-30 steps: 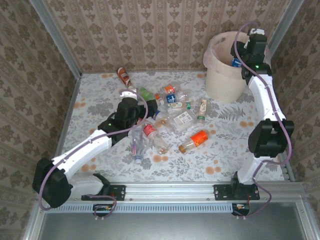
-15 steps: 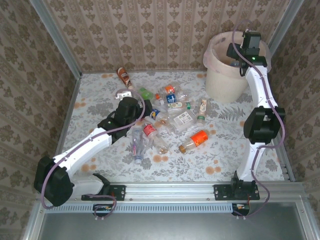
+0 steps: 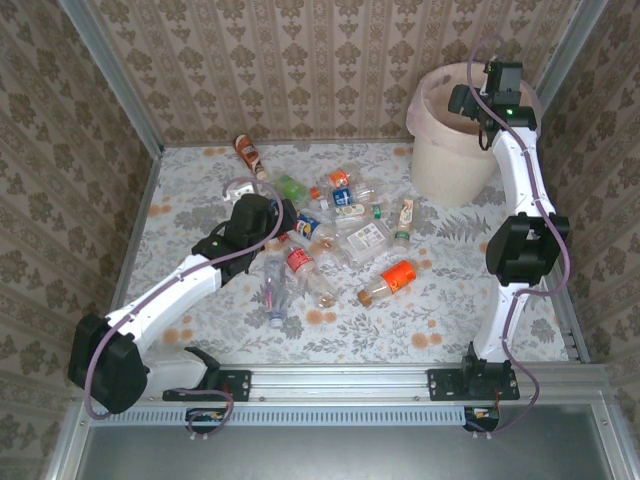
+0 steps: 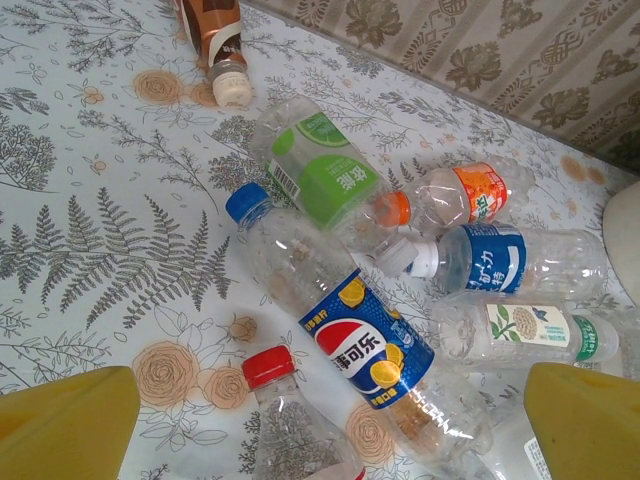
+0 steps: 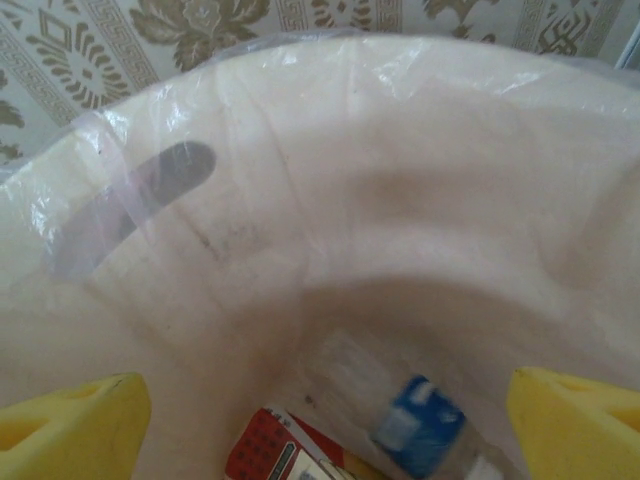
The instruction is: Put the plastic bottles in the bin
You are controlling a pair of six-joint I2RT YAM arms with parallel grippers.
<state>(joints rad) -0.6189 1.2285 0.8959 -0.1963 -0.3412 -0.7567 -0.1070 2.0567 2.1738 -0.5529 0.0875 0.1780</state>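
Plastic bottles (image 3: 365, 237) cluttered before left pincer (image 3: 284, 214); right pincer (image 3: 462, 101) over bin (image 3: 440, 165)

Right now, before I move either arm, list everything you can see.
loose bottles: about ten, mostly clear with coloured labels, clustered mid-table
brown bottle: one, brown, apart by the back wall
orange-label bottle: one, clear, cluster's near-right edge
binned bottles: at least two, blue label and red label, bin bottom
bin: one, cream with thin bag liner, far right corner
table: one, white floral cover, beneath everything
left gripper: one, yellow, open above the cluster
right gripper: one, yellow, open above the bin
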